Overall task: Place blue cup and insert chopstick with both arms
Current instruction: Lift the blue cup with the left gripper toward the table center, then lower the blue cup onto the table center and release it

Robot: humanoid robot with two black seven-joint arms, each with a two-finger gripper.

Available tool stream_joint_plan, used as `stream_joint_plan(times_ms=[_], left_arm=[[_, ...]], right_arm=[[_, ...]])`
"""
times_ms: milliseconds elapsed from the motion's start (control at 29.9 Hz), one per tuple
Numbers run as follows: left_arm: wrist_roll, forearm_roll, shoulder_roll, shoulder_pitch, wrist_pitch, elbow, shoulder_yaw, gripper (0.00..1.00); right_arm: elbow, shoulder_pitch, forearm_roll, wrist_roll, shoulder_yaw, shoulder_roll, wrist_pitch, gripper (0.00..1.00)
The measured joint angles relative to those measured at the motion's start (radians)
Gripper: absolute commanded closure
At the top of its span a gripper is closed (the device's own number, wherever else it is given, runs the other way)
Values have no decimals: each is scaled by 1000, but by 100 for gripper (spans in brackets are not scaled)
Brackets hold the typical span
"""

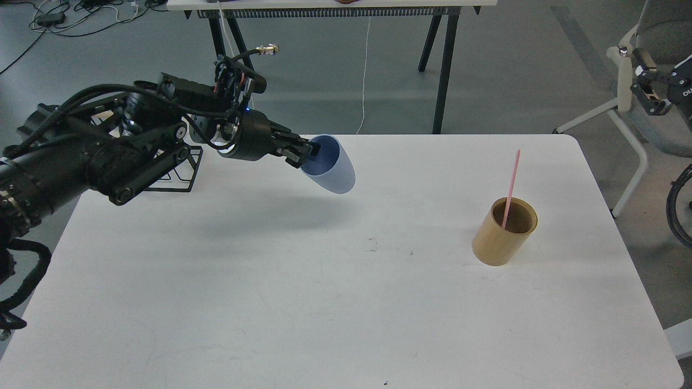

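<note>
My left gripper (306, 153) is shut on the rim of the blue cup (331, 165). It holds the cup tilted on its side in the air above the far middle of the white table (346, 324). A bamboo-coloured holder (504, 232) stands on the right of the table with one pink chopstick (511, 186) leaning in it. My right gripper (657, 92) shows only partly at the right edge, off the table, and I cannot make out its fingers.
A black wire rack (181, 167) stands at the far left of the table, mostly hidden behind my left arm. A grey chair (632, 124) stands off the table's right side. A black-legged table (335, 5) is behind.
</note>
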Motion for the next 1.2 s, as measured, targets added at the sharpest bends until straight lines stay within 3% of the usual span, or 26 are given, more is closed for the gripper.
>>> stream_joint_plan(times_ms=[368,669,937,1037,1204], left_arm=[[0,85,-277,-44,0,151,166,100],[0,87,-333,-60,0,193,257,100],[0,89,-333,-56,0,194,265,87],[0,88,-333,-55,0,194,263,76],[0,73,-323,-55,0,194,252,65]], right_arm=[[-23,-16,-1,0,0,-2,0,6],[-23,-22,-1,0,0,-3,0,6],[-22,-24,-1,0,0,-3,0,6],[-21,-24,-1,0,-2,-3,0,6],[-21,-24,-1,0,-2,-3,0,6]])
